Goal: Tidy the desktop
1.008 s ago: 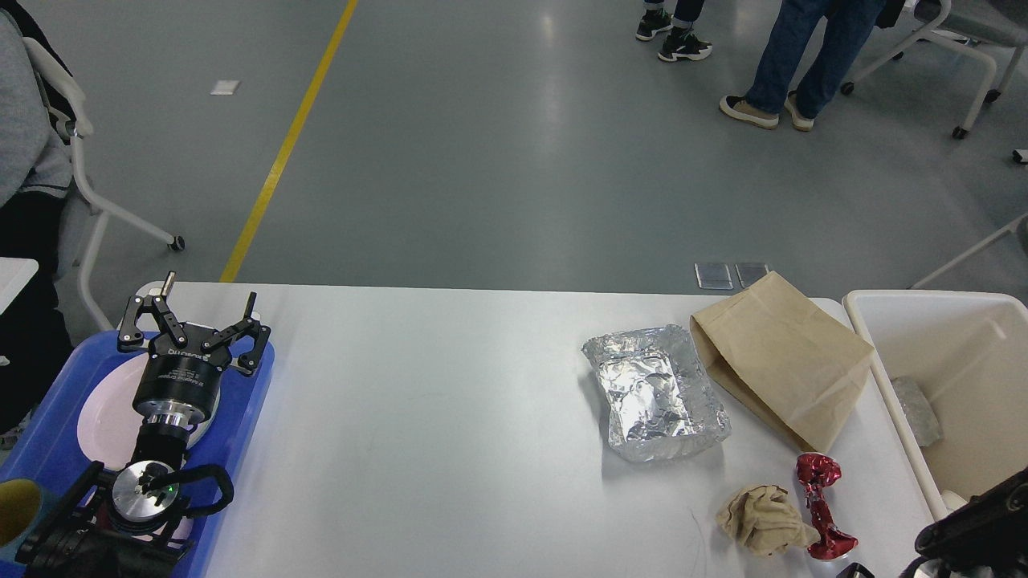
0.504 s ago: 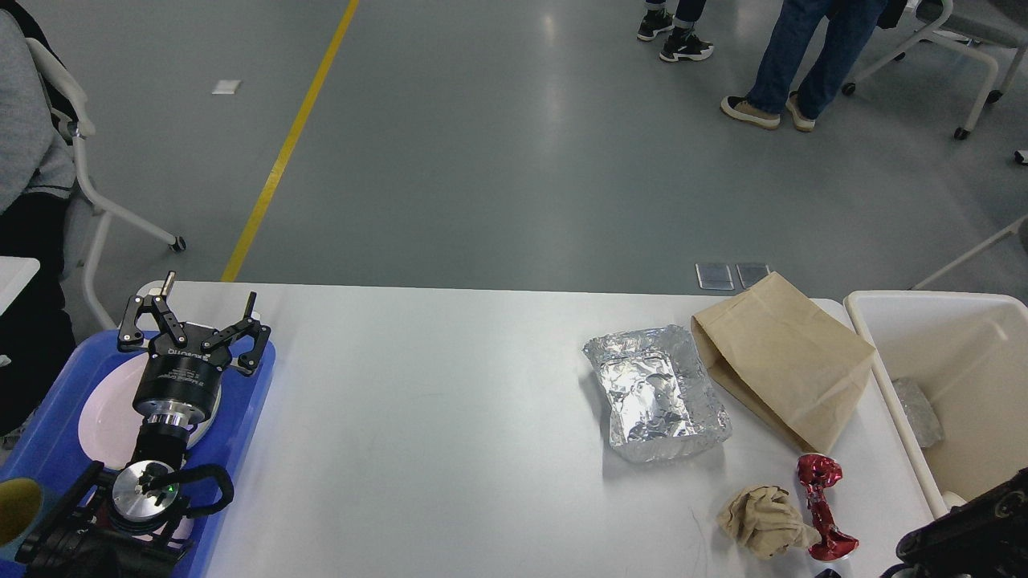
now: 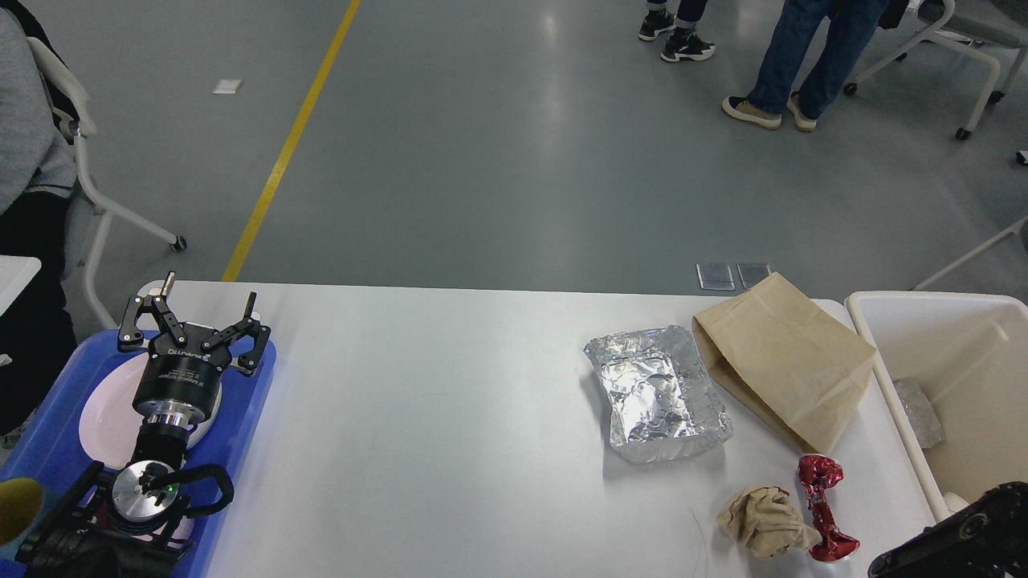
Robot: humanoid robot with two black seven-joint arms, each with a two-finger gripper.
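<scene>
Since a second ago, the dark bulk of the right arm (image 3: 956,538) at the near right corner has sunk lower toward the frame's edge; its gripper is out of view. Nothing else on the table has shifted.

At the left, the left gripper (image 3: 201,315) hangs with its two fingers spread wide, pointing away toward the far side. It holds nothing and touches nothing, poised above a white plate (image 3: 104,413) that lies in a blue tray (image 3: 245,401) at the table's left end.

Wide, white and smooth, the desktop (image 3: 450,417) fills the near half of the view, bare across its middle. On its right part sit a crinkled foil container (image 3: 654,393) and, just beside it on the right, a brown paper bag (image 3: 783,361) lying flat. Nearer, a crumpled beige napkin (image 3: 763,522) touches a twisted red foil wrapper (image 3: 821,506). A cream-white bin (image 3: 883,369) stands at the right edge.
</scene>
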